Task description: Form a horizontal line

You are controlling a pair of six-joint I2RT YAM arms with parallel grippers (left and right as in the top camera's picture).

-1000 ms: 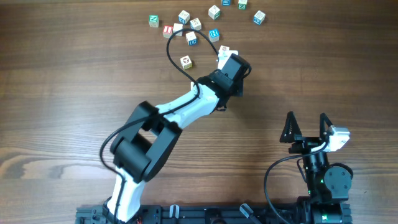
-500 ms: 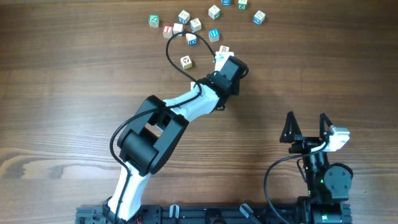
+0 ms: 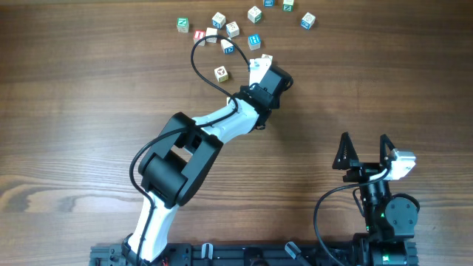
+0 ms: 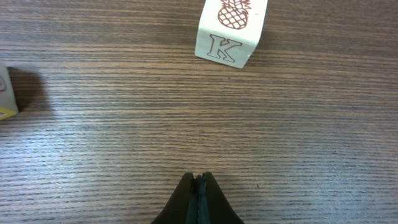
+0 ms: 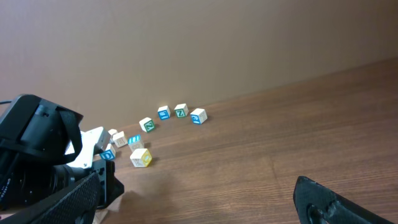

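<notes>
No row of three cubes edge to edge shows; the small wooden letter cubes lie scattered at the far side of the table. My left gripper (image 3: 258,69) is shut and empty, its tips low over bare wood (image 4: 199,180). A whitish cube with a pineapple and a K (image 4: 231,28) stands just ahead of it, apart from the tips; it also shows in the overhead view (image 3: 267,58). A cube with a yellow side (image 3: 221,73) sits to its left and at the left wrist view's edge (image 4: 5,93). My right gripper (image 3: 364,140) is open and empty at the near right (image 5: 205,205).
Several loose cubes lie at the back: a green-marked one (image 3: 182,24), a red-marked one (image 3: 199,35), blue-marked ones (image 3: 254,39) (image 3: 228,46), and a blue-marked one at the far right (image 3: 307,20). The left arm's black cable (image 3: 199,59) loops over the table.
My left arm has shifted slightly to the left and farther away, still shut. The cubes and the right arm have not moved.
</notes>
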